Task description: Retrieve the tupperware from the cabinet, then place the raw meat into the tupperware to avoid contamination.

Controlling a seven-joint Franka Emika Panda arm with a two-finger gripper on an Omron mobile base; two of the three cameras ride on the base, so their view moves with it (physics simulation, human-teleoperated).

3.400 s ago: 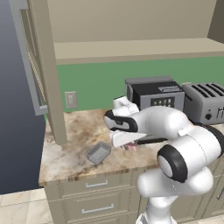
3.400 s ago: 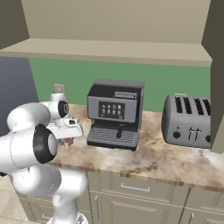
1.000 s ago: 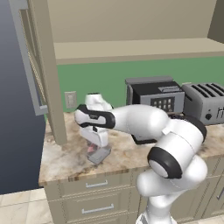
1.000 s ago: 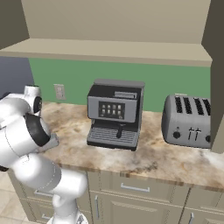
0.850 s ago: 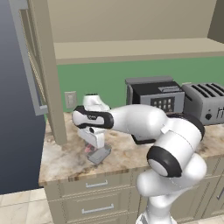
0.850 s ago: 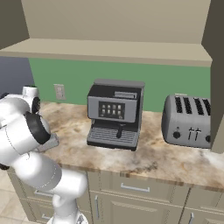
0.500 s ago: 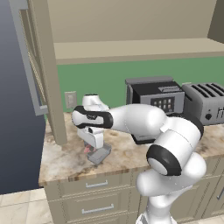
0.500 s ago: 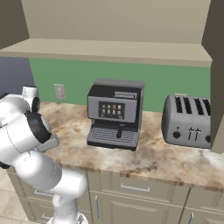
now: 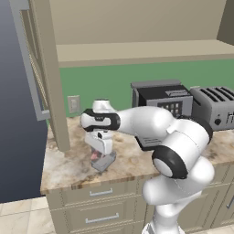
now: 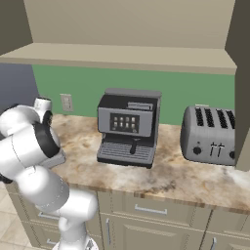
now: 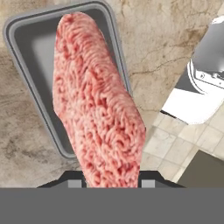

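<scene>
Raw meat (image 11: 98, 100): pinched between the gripper (image 11: 111, 180) fingers, long axis running 12 to 6 o'clock in the hand view. Tupperware (image 11: 33, 48): on the marble counter (image 9: 68, 162) directly beneath, long axis near-parallel, extending toward 11 o'clock. Judged next: lower and release.

Bare counter (image 9: 68, 164) around tupperware (image 9: 104, 162)

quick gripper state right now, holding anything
Gripper: closed on the raw meat, held over the tupperware.
</scene>
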